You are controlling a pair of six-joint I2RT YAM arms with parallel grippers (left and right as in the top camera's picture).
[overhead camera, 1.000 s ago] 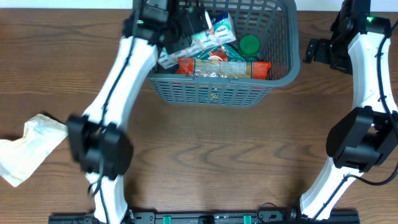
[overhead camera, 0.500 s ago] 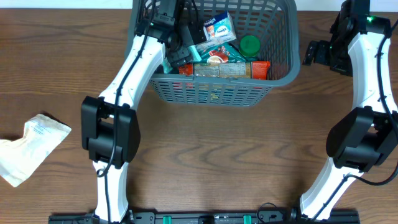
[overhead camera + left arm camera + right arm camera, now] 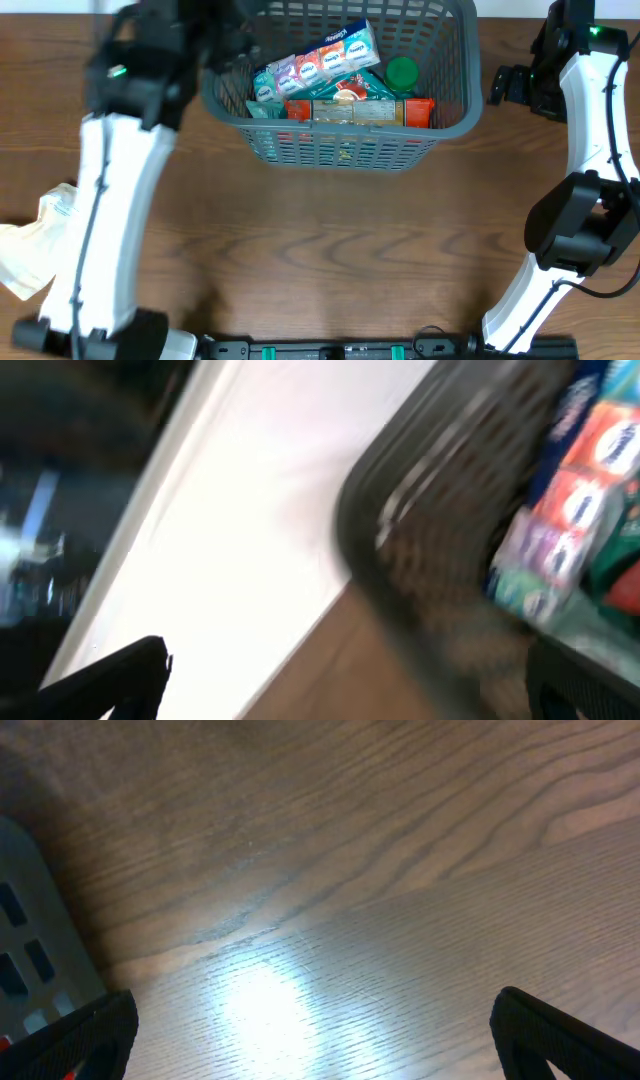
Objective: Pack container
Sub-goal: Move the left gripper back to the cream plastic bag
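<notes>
The dark grey slotted container (image 3: 340, 148) stands at the table's far middle. It holds a strip of small tissue packs (image 3: 315, 65), a green round lid (image 3: 401, 72) and a red-orange packet (image 3: 360, 108). My left gripper (image 3: 222, 45) is a blur by the container's far left corner. In the left wrist view it (image 3: 348, 665) is open with nothing between its fingers, and the container's corner (image 3: 420, 510) and the tissue packs (image 3: 580, 480) show beyond it. My right gripper (image 3: 497, 85) hangs just right of the container, open over bare wood (image 3: 315, 1020).
A crumpled white bag (image 3: 50, 240) lies at the table's left edge, partly behind my left arm. The container's wall (image 3: 30, 940) shows at the left of the right wrist view. The table's far edge runs just behind the container.
My left gripper has opened and let go of the tissue-pack strip, which now lies in the container. The left arm has swung out to the left. The right arm has not moved.
</notes>
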